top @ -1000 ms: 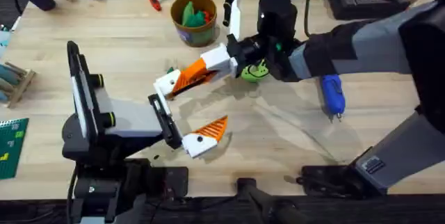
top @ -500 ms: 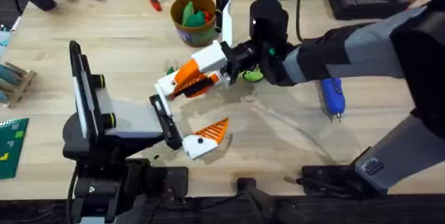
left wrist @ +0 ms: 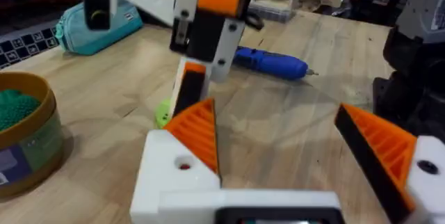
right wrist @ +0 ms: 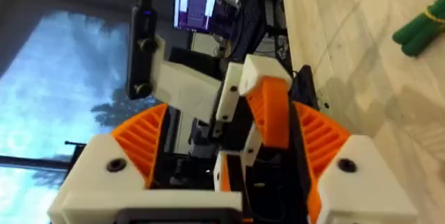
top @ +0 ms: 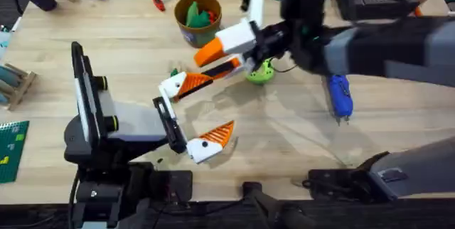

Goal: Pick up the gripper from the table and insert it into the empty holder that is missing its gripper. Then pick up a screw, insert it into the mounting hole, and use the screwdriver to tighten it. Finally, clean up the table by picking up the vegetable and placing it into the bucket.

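Two white-and-orange pieces sit on the holder (top: 168, 124), the black bracket on the end of the left arm at the near left of the tabletop (top: 106, 51). The gripper (top: 178, 84) is at the bracket's far end, orange tip pointing right. Whether it is fully seated I cannot tell. The like finger with a black dot (top: 210, 140) is at the near end.

The right pincer (top: 207, 63) hangs just beyond the gripper, up and to the right, apart from it. It is released, its ribbed pads (right wrist: 139, 144) spread with nothing pinched, and the gripper lies ahead of the gap between them. The left pincer (left wrist: 278, 140) is spread wide too, grasping nothing.

A green vegetable (top: 259, 72) lies on the tabletop just beside the right pincer. The bucket (top: 186, 31), green stuff inside, stands behind it, and a blue screwdriver (top: 340, 97) lies well off to the right
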